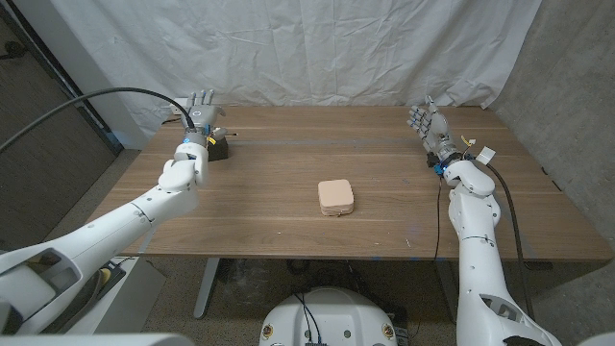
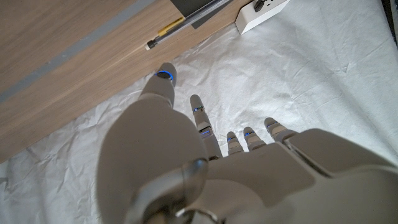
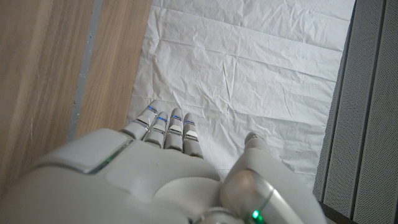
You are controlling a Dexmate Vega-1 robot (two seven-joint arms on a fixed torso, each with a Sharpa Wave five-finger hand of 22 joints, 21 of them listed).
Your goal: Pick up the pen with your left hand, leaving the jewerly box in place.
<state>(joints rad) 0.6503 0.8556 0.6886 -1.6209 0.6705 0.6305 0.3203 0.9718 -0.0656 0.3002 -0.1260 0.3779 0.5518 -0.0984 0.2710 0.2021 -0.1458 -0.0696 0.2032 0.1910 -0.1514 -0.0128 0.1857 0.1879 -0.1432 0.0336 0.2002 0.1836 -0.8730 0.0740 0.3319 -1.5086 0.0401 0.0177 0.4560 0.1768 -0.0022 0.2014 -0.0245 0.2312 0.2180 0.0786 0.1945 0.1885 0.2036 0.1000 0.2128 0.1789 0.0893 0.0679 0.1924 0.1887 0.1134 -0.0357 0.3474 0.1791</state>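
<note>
Pen — lies on a dark object near the wooden table's far left edge, seen in the left wrist view as a slim clear barrel with a yellow section and a pale tip, one end sticking out past the object. In the head view that dark object sits just beside the left hand; the pen itself is too small to make out there.

Left hand — raised near the far left corner, fingers spread and extended toward the white backdrop, nothing held. Fingertips near the pen but apart from it.

Right hand — up at the far right corner, fingers apart, holding nothing.

Jewelry box — small, pale pink, closed, at mid-table, well apart from both hands.

Progress, as judged: the pick-up has not begun. Left to do — bring the left hand down over the pen, close on it, lift. The box looks well out of the reach path, so little risk of disturbing it.
</note>
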